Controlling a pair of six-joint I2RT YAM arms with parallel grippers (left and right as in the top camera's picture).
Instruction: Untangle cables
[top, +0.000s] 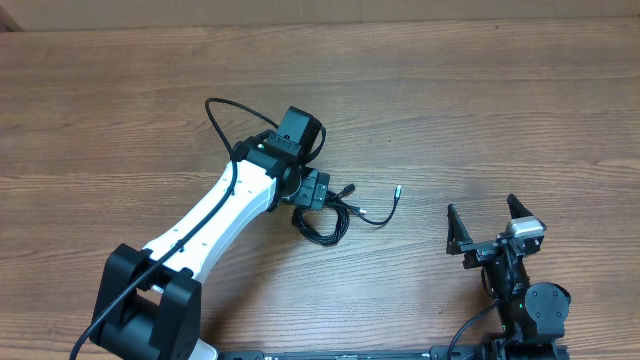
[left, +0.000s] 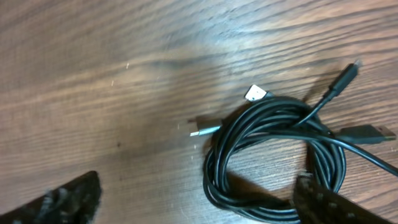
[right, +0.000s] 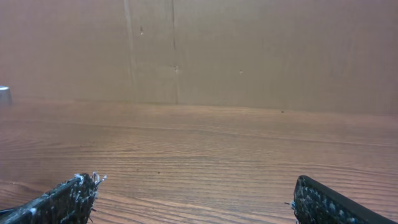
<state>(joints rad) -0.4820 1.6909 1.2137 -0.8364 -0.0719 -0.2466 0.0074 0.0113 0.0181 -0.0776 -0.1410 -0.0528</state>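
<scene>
Left gripper (left: 199, 205) wide open over the cables (left: 273, 155), gripping nothing.

My left fingers (left: 62, 199) stand far apart well above the table (left: 93, 74). The cables lie between them in a black coil, much nearer one finger than the other and partly hidden by it. Loose plug ends (left: 367, 132) stick out beyond the coil. I judge the best bite is a single free strand near a plug, not the whole bundle, so I would centre on one first. My right gripper (right: 193, 199) sits well off to the side, open and empty too.
</scene>
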